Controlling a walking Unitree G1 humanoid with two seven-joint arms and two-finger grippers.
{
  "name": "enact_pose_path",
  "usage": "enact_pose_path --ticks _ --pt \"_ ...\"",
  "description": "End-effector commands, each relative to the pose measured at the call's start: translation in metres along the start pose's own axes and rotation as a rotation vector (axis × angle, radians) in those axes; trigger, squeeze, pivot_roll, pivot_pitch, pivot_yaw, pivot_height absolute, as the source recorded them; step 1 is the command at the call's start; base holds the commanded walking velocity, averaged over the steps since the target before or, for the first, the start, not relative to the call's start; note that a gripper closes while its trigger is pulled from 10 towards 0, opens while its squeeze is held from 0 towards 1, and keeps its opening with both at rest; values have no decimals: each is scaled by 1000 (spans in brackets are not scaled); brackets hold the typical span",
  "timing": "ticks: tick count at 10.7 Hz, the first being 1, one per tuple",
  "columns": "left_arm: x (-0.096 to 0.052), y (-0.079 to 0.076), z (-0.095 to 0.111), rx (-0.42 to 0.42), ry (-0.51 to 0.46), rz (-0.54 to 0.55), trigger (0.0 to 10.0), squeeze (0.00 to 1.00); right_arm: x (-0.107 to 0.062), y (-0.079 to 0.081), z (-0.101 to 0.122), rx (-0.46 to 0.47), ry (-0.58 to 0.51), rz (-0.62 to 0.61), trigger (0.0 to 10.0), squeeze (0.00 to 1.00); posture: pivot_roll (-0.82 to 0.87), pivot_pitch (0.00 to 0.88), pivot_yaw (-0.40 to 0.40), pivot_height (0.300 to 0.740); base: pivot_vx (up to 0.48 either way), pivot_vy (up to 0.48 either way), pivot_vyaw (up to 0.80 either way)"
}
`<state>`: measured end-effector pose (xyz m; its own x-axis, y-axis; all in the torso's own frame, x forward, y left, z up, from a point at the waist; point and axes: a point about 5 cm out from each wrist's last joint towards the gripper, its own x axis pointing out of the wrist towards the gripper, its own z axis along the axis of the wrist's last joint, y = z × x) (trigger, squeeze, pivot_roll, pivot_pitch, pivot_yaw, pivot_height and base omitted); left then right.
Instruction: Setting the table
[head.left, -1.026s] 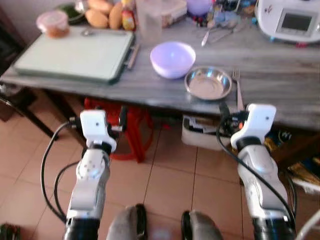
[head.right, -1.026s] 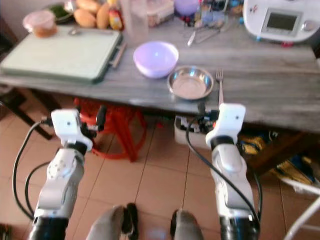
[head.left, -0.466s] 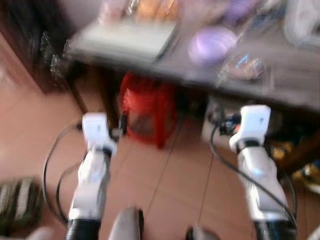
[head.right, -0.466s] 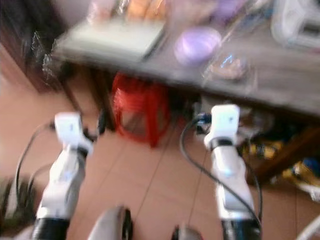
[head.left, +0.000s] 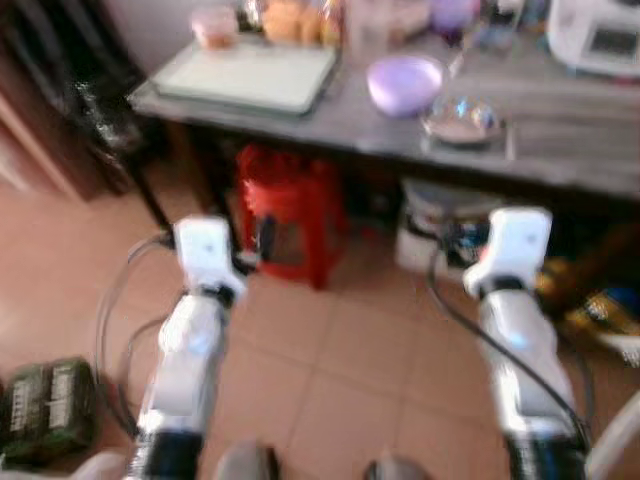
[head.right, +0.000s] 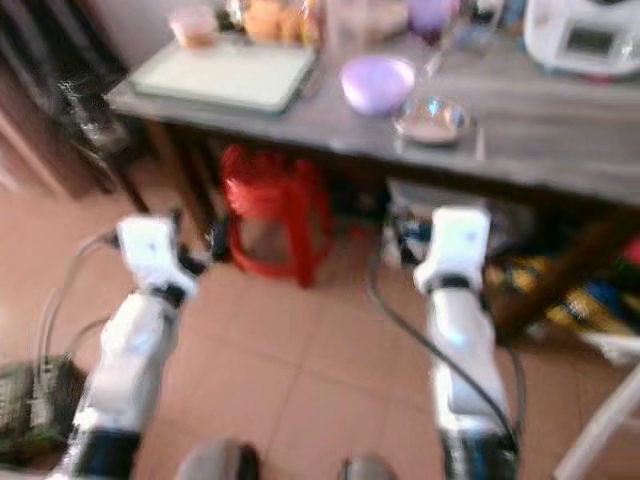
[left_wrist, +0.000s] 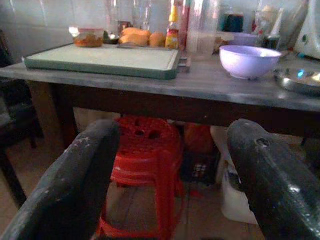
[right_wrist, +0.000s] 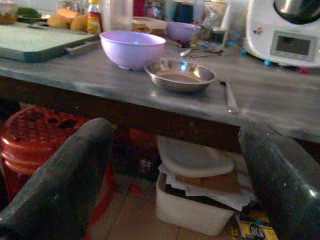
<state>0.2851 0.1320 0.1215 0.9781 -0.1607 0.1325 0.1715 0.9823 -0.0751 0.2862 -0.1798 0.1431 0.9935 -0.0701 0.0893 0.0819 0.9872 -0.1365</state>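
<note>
From the head views, which are blurred, we see the grey bench (head.left: 560, 165) across the top of the picture, from 10 to 2 o'clock. On it a lilac bowl (head.left: 404, 83) sits at about 12 o'clock, with a steel dish (head.left: 461, 119) just beside it toward 1 o'clock and a pale green cutting board (head.left: 250, 75) at 11 o'clock. A white appliance (head.left: 598, 35) with a small screen stands at 2 o'clock. A red stool (head.left: 288, 210) stands under the bench, and a green pack (head.left: 48, 408) lies on the tiled floor at 8 o'clock. Both silver arms reach forward a little above bench height, well short of the bench.

In the left wrist view we see the left end effector (left_wrist: 172, 180) with its two black fingers spread wide, holding nothing. It looks at the bench edge, with the stool between the fingers. This view adds what the head views blur: a red-lidded tub (left_wrist: 90, 37), orange fruit (left_wrist: 142, 36) and a sauce bottle (left_wrist: 173, 30) behind the cutting board. The bottle's label is too small to read.

In the right wrist view we see the right end effector (right_wrist: 170, 195), fingers likewise wide apart and empty. Here a fork (right_wrist: 230, 96) shows lying just beside the steel dish, and a white bin (right_wrist: 192, 197) of papers sits under the bench. The appliance screen shows no writing that we can read.
</note>
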Motion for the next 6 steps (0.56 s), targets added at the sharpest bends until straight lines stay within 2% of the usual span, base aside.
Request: enact_pose_path --ticks 1,2,4,5,6 --pt "-1 0 -1 -4 4 -18 10000 0 0 6 -3 46 18 18 10000 0 -45 93 42 740 0 -386 0" --pt "-2 -2 -2 -8 5 -24 10000 0 0 10 -3 150 34 38 10000 0 -48 96 39 740 0 -416 0" --pt "-1 -4 -2 -14 5 -30 10000 0 -2 12 -2 155 28 76 10000 0 -49 92 40 740 0 -412 0" --pt "0 -5 -1 -19 3 -37 10000 0 -3 11 -4 121 42 71 10000 0 -50 92 41 740 0 -409 0" --pt "-1 -4 -1 -20 3 -38 10000 0 -3 10 -4 140 44 76 10000 0 -51 93 41 740 0 -405 -800"
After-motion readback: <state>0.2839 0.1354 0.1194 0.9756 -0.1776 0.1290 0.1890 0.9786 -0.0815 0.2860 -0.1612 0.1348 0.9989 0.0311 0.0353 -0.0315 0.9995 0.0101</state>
